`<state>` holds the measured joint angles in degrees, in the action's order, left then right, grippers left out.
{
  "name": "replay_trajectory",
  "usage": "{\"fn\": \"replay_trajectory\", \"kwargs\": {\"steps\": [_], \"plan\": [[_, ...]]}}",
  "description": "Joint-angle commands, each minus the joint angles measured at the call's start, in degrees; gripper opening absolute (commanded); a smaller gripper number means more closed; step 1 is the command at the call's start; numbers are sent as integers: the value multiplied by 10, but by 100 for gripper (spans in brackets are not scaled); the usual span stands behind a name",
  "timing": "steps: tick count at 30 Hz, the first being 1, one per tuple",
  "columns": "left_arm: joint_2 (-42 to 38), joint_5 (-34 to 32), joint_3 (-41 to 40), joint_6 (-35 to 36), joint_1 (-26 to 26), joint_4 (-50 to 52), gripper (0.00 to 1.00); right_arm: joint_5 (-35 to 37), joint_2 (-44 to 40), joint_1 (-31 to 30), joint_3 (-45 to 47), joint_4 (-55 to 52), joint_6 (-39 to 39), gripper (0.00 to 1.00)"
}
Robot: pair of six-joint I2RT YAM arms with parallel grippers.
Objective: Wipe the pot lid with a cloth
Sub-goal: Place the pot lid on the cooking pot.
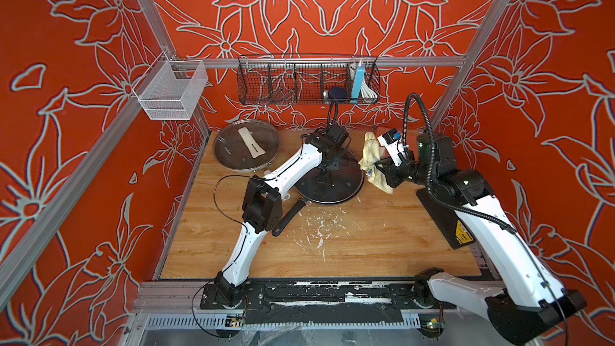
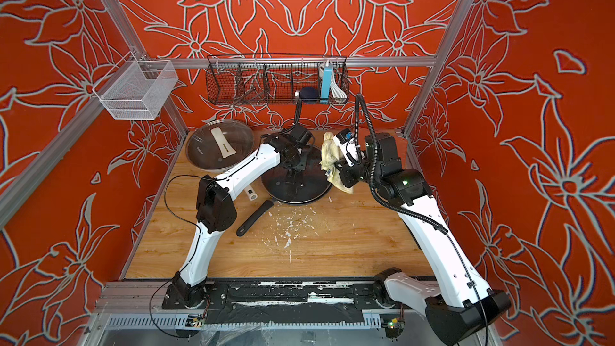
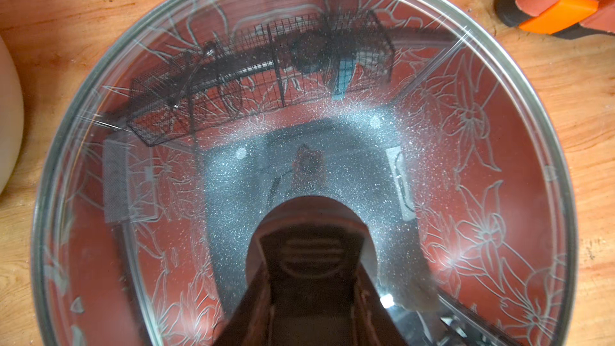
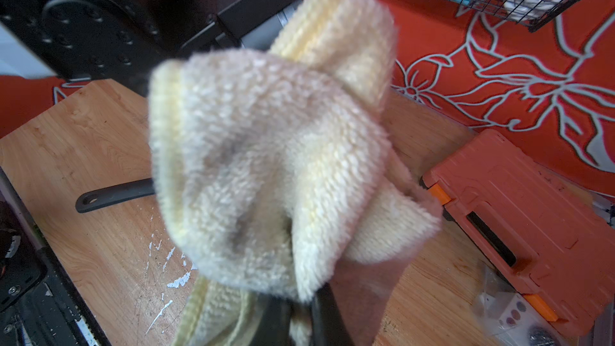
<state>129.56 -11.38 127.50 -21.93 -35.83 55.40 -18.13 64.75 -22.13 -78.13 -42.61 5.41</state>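
At the right edge of the pot lid [image 1: 346, 174], the right hand [image 1: 376, 169] clamped the cloth [image 1: 372, 151]; the left hand [image 1: 324, 175] gripped its centre. Wrist views showed an orange case [image 4: 519, 208] nearby.

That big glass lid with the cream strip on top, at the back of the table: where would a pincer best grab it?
Probably the cream strip handle of the round glass lid, coming from straight above with the jaws across its narrow width. The glass is wide and smooth, so only that bar offers a narrow hold.
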Motion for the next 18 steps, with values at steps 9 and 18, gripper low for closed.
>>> {"fn": "replay_trajectory", "kwargs": {"steps": [9, 18], "plan": [[-8, 38, 12, -39, 1, -29, 0, -8, -3, -4, 6, 9, -1, 0], [-19, -37, 20, 3, 1, -10, 0, -13, 0, -5, 7, 11, -9, 0]]}}
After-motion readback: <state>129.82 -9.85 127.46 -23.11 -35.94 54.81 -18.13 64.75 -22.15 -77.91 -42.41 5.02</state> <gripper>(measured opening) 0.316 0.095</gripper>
